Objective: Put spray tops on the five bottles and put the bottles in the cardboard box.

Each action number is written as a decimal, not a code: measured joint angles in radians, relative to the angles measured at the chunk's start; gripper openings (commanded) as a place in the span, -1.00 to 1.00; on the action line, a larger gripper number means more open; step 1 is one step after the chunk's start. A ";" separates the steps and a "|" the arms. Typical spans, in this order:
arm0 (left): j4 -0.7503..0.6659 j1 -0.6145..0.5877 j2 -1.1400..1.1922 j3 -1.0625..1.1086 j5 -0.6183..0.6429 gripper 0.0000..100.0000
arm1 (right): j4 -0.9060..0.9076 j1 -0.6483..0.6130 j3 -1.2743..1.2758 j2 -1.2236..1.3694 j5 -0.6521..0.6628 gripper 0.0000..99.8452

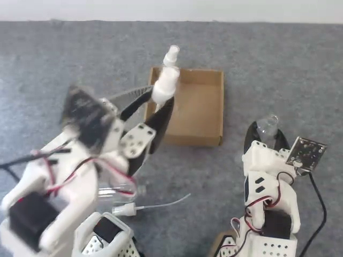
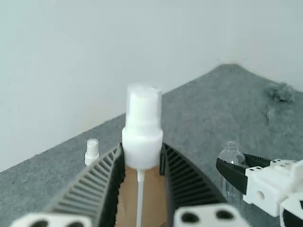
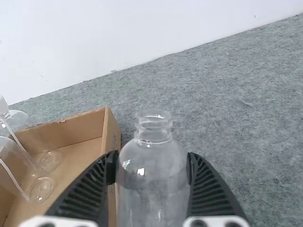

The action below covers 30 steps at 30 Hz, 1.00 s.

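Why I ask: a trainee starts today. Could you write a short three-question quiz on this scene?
1. True or false: the bottle in the right gripper is capped.
2. The left gripper holds: A a bottle, B a spray top, C nothing.
3. What small white thing sits on a clear bottle in the box beyond the left gripper?
Key: 1 false, its neck is open; 2 B; 3 another spray top.
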 measured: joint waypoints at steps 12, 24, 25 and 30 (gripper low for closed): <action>-0.097 -0.002 -0.226 0.118 0.040 -0.97 | 0.000 -0.002 0.000 0.000 0.000 -0.91; -0.252 -0.002 -0.502 0.373 0.051 -0.97 | 0.000 -0.002 0.000 0.000 0.000 -0.91; -0.253 -0.002 -0.512 0.381 0.051 -0.97 | 0.000 -0.002 0.000 0.000 0.000 -0.91; -0.253 -0.002 -0.540 0.391 0.055 -0.97 | 0.000 -0.002 0.000 0.000 0.000 -0.91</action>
